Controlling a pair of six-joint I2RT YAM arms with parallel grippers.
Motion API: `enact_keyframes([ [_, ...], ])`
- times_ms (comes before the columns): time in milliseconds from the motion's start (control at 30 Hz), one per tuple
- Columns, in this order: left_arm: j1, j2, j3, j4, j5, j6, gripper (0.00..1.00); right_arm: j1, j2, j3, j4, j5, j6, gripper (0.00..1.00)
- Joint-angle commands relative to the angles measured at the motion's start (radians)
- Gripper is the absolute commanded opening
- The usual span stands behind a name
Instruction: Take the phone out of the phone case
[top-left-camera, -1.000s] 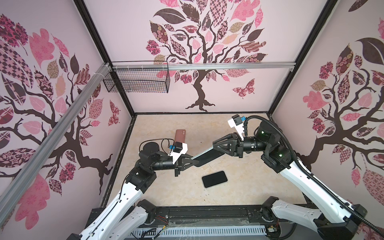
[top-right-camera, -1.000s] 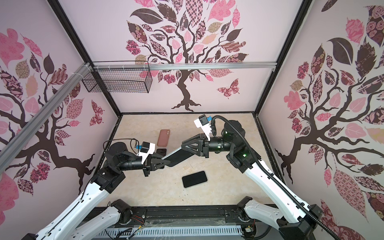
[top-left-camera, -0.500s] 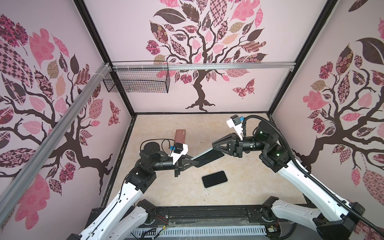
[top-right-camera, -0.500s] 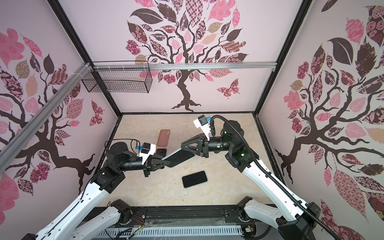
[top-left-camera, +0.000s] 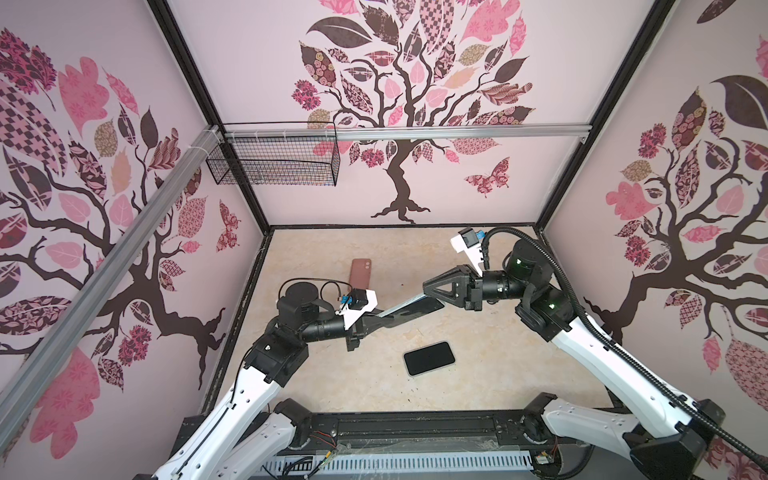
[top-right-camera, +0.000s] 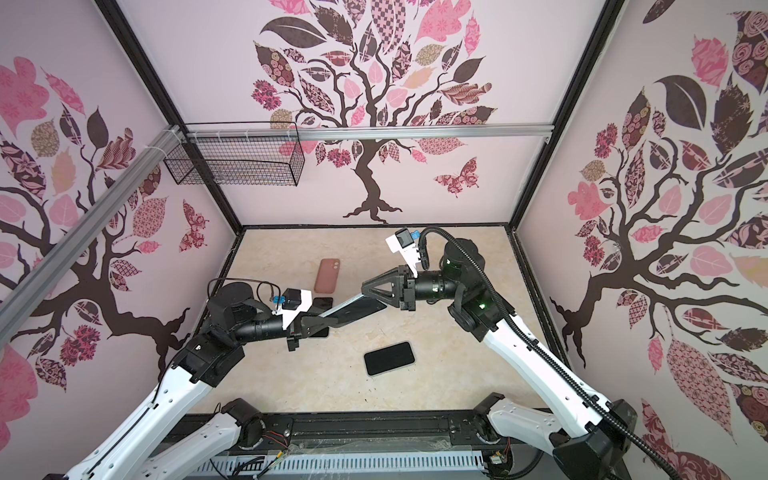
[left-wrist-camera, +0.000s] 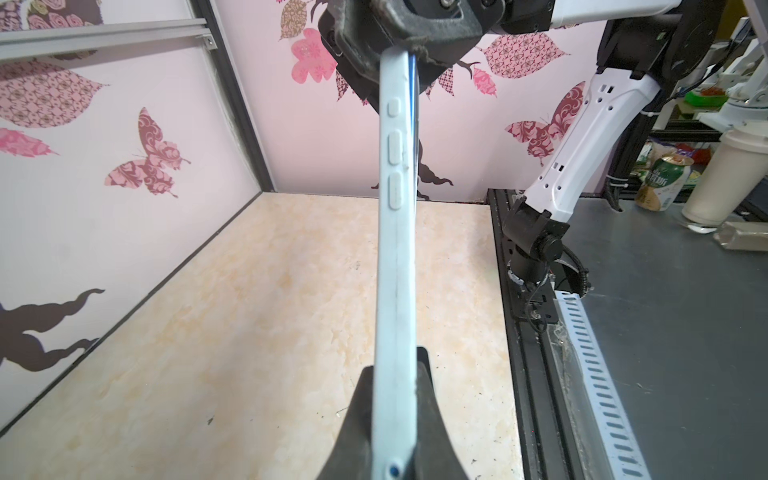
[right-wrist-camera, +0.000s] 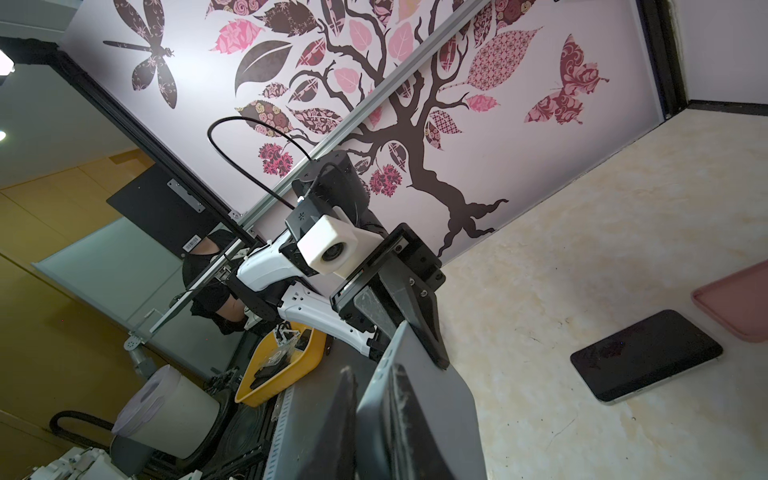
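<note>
Pink tree-printed walls box in a marbled beige floor (top-left-camera: 490, 365). Above it the two arms hold one phone (top-right-camera: 357, 311) between them, clear of the surface and sloping up from the left arm's side toward the right's. It sits in its pale blue phone case (left-wrist-camera: 392, 249), whose buttoned edge runs the length of the left wrist view.

The left gripper (top-left-camera: 376, 322) is clamped tight across the lower end, as it was a second ago. What has changed is at the other end. The right gripper (top-left-camera: 429, 296) has edged a little further over the upper end and its jaws have drawn in, so both fingers (left-wrist-camera: 357, 50) now press on the device (the left wrist view shows them pinched on either face). Whether they bear on the case lip, the phone, or both cannot be told. A thin dark blue line beside the case near that grip may be the phone's edge starting to show.

Judged from this, the device is now braced at both ends and nothing has separated yet, so the peel or bend that frees the phone is the step at hand. A bare black phone (top-left-camera: 429, 358) and a brownish-pink case (top-left-camera: 360, 273) lie on the floor, well apart from the held one.
</note>
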Motion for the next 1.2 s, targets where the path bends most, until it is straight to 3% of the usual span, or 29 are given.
enact_keyframes([
  [0,0.004,-0.012,0.1,0.157,-0.097,0.041,0.0,0.019,0.041,-0.003,-0.07,-0.018,0.077,0.1],
  [367,0.004,-0.017,0.096,0.172,-0.042,0.055,0.0,0.019,0.059,-0.008,-0.068,0.011,0.087,0.06],
  [600,0.004,-0.081,0.01,0.204,-0.044,-0.011,0.0,0.019,0.006,0.088,-0.227,0.256,-0.064,0.13],
  [700,0.003,-0.109,-0.017,0.213,-0.052,-0.034,0.0,0.019,-0.056,0.08,-0.216,0.339,-0.12,0.25],
  [800,0.003,-0.118,-0.03,0.211,-0.051,-0.042,0.0,0.019,-0.13,0.041,-0.142,0.347,-0.147,0.4],
  [1000,0.004,-0.116,-0.029,0.211,-0.037,-0.05,0.0,0.019,-0.208,-0.01,0.003,0.22,-0.141,0.7],
  [1167,0.004,-0.107,-0.024,0.207,-0.008,-0.047,0.0,0.019,-0.173,0.015,0.01,0.115,-0.134,0.79],
])
